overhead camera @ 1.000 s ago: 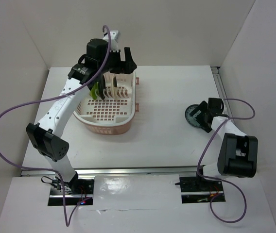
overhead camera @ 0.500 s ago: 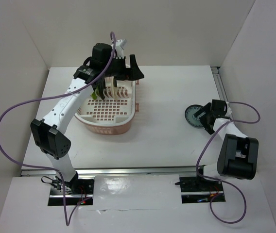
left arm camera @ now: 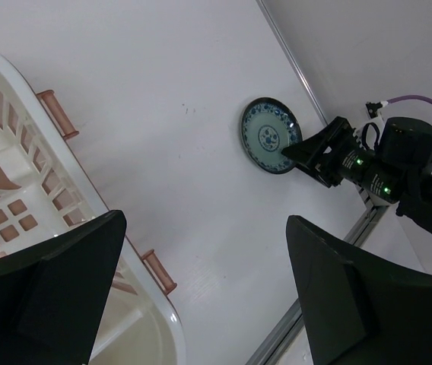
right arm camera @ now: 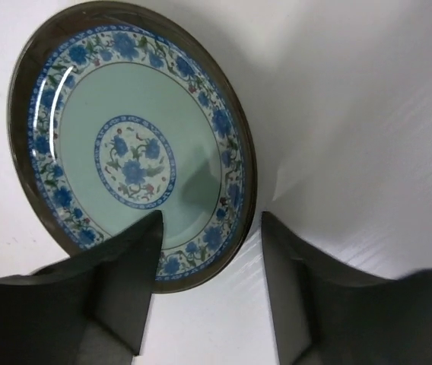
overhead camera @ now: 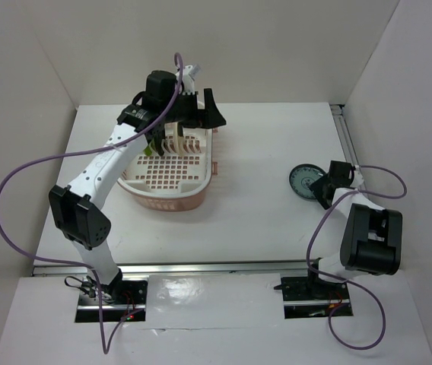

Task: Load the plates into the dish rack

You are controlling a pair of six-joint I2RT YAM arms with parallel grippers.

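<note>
The right end effector is straddling the teal-blue plate's rim with fingers apart, one over the plate and one outside it. The plate is lying flat on the surface. The left end effector, spread wide and holding nothing, is hanging above the dish rack. A lime green plate is standing below it.

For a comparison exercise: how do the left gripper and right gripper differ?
The left gripper is above the dish rack; the right gripper is low at the table. Nothing lies between the left gripper's fingers; the right gripper straddles the rim of the teal plate. Both are open.
</note>
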